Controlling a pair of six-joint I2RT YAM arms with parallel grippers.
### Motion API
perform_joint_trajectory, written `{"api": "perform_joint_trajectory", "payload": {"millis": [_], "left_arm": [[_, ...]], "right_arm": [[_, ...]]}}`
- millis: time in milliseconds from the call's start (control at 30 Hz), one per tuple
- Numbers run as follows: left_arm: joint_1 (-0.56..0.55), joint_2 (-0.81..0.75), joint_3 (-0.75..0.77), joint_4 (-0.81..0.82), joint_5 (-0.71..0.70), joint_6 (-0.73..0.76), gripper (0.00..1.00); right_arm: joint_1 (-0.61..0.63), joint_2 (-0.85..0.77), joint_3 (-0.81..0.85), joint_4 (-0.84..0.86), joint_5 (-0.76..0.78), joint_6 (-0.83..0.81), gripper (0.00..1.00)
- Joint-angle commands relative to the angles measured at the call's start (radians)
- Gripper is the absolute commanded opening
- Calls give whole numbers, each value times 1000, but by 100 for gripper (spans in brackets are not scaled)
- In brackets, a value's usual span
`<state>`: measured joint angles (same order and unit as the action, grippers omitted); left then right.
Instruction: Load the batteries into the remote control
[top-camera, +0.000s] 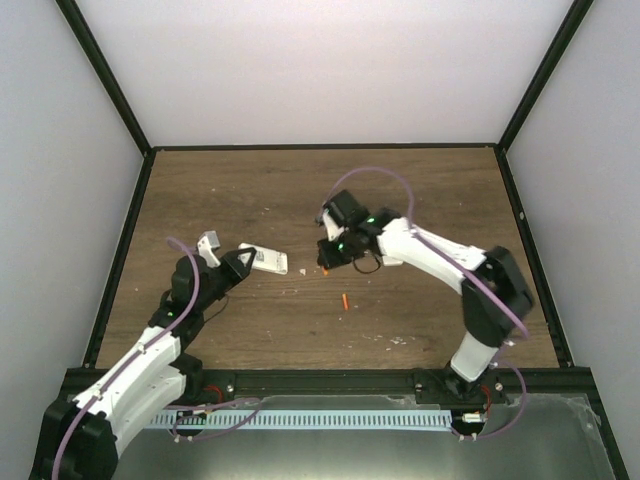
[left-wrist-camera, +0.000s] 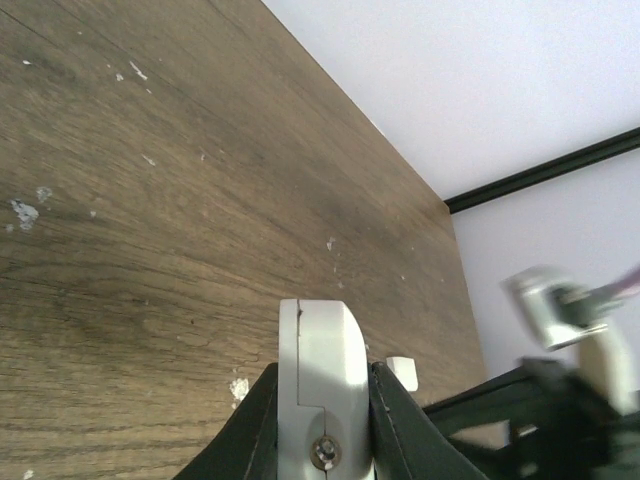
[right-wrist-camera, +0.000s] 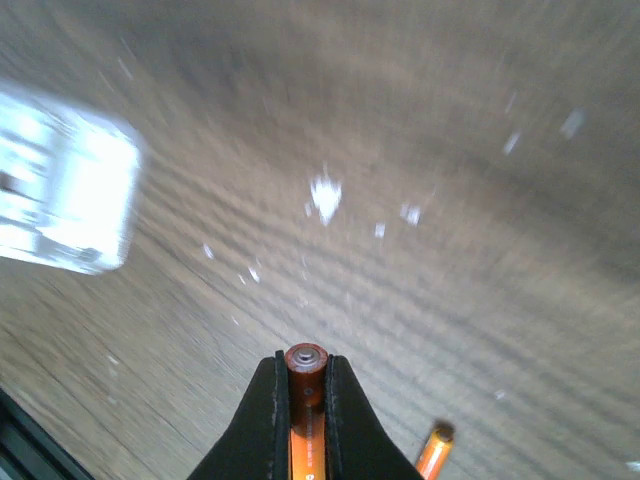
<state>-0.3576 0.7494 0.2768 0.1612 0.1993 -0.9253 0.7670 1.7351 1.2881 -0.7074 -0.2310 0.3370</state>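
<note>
Remote control clamped by one end in my left gripper, apparently above the table | right gripper pinched closed on one battery, apart from remote | second battery loose on table | risk: narrow hold, battery could slip or skew at insertion.

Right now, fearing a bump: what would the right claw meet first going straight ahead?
Probably the bare table, battery tip first; the remote control lies off the line of the right claw, depth unclear.
</note>
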Motion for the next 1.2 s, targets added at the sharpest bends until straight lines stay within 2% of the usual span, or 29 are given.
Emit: {"api": "perform_joint_trajectory", "payload": {"millis": [0,167,300,533,1167], "left_arm": [[6,57,63,133,40,-30,0],[6,138,104,268,97,-91,0],[6,172,75,447,105,-180,0],[4,208,26,639,96,-322,0],[-11,199,27,710,104,-355,0]], "right_arm": [[-23,-173,5,142,20,3,1],[-24,-288,-14,284,-1,12,1],[-26,-309,-13,334,-17,41,1],[-26,-321,-38,438,-54,93,1],[-25,-292,-46,527,-64,107,1]]}}
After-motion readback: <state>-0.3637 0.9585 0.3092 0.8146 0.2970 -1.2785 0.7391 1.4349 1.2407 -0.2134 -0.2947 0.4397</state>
